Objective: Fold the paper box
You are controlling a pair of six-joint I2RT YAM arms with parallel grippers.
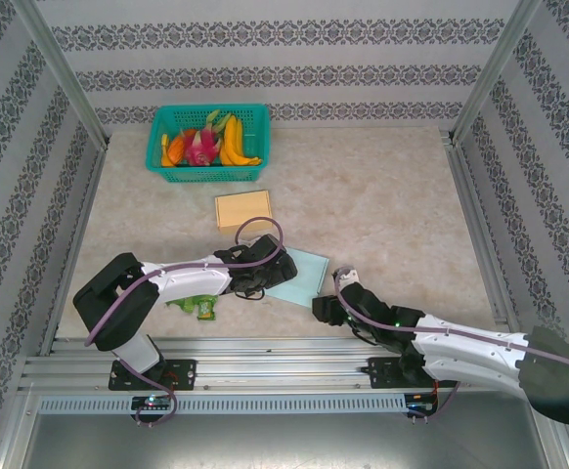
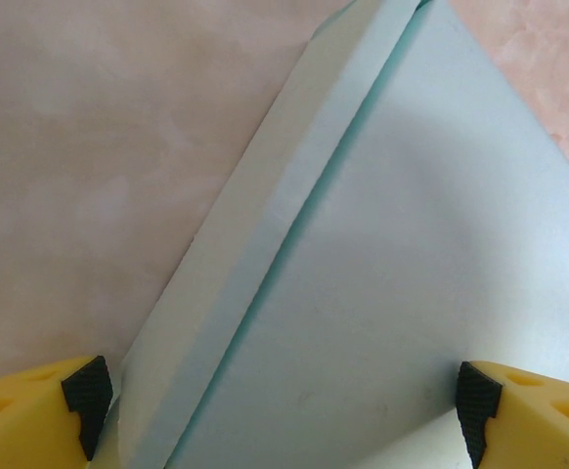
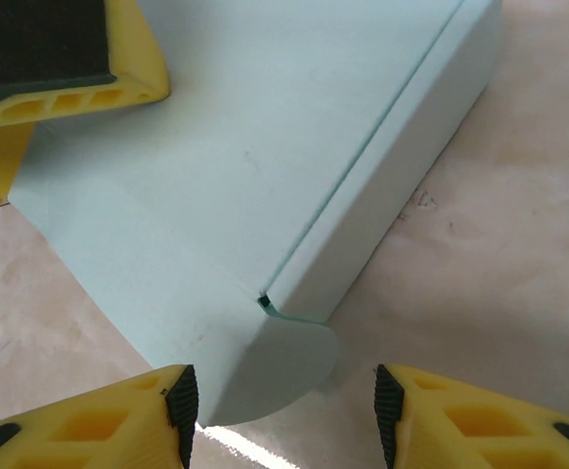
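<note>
From above, the pale blue paper box (image 1: 302,275) lay flat on the marbled surface (image 1: 392,215), roughly midway across it and toward the near edge. The left fingers (image 1: 262,271) sat over the box's left edge, and the right fingers (image 1: 324,309) were just beside its near corner. A tan card (image 1: 243,208) lay a little beyond the box, a green basket (image 1: 208,143) of fruit stood well beyond it, and a green wrapper (image 1: 198,307) lay to the box's left. In the left wrist view, the box (image 2: 412,293) stretched away beneath the camera with a long paler flap (image 2: 265,225) running along its left side; the two black pads (image 2: 87,401) stood wide apart, closed on the box, one at either side of the box's near end. In the right wrist view, the box (image 3: 265,127) showed a raised side wall and a rounded tab (image 3: 275,366) at its near corner. That tab lay between the right fingers' pads (image 3: 182,405), which were parted and not touching it. A yellow finger of the left arm (image 3: 60,59) rested at the box's far left.
</note>
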